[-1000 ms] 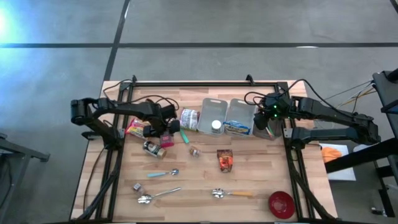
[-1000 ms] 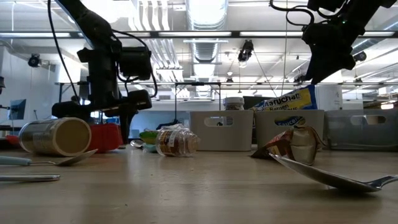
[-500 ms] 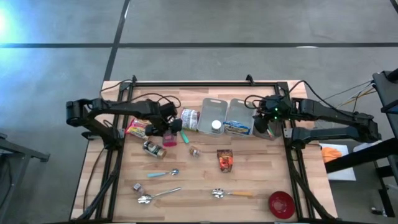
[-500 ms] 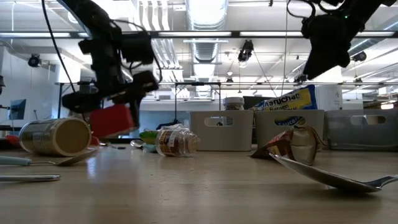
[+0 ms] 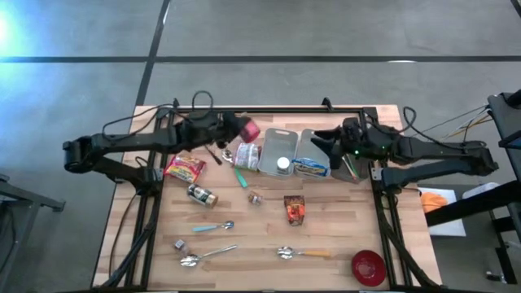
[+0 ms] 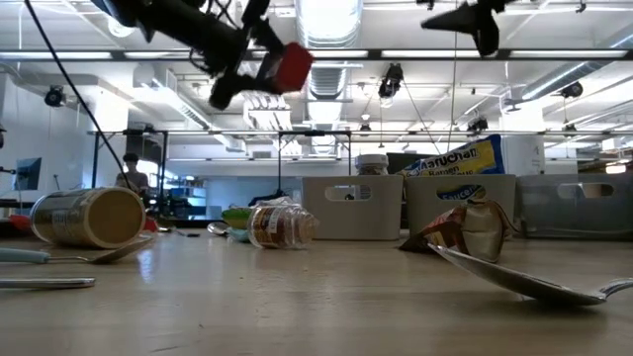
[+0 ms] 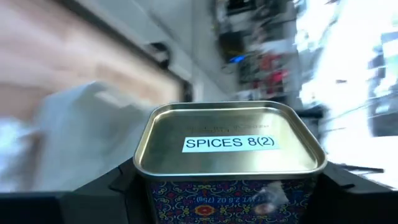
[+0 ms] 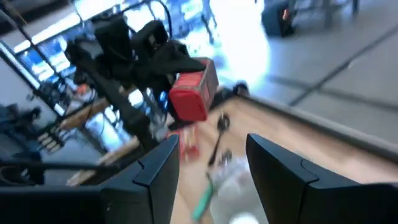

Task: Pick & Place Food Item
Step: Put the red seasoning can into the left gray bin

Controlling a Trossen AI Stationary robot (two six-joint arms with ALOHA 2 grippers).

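- Spice tin (image 5: 248,129) in red is clamped between the fingers of the left gripper (image 5: 241,129), high above the table (image 5: 326,236), near the 12 o'clock edge and just at 11 o'clock of the two clear bins.
- Left wrist view shows the tin's metal lid (image 7: 230,138) with the label "SPICES 8(2)", one dark finger on each side of the tin.
- Low view shows the tin (image 6: 292,67) in the air, well above everything that lies on the wood.
- Right gripper (image 5: 319,143) hangs above the right bin (image 5: 313,155); its jaws stand partly open and hold nothing, and the right wrist view shows an empty gap between its fingers (image 8: 155,171).
- Left bin (image 5: 277,151) holds a jar with a white lid (image 5: 282,163).
- Crinkly plastic packet rests just at 9 o'clock of the left bin.
- Red bowl (image 5: 368,267) sits near the table's 5 o'clock corner.
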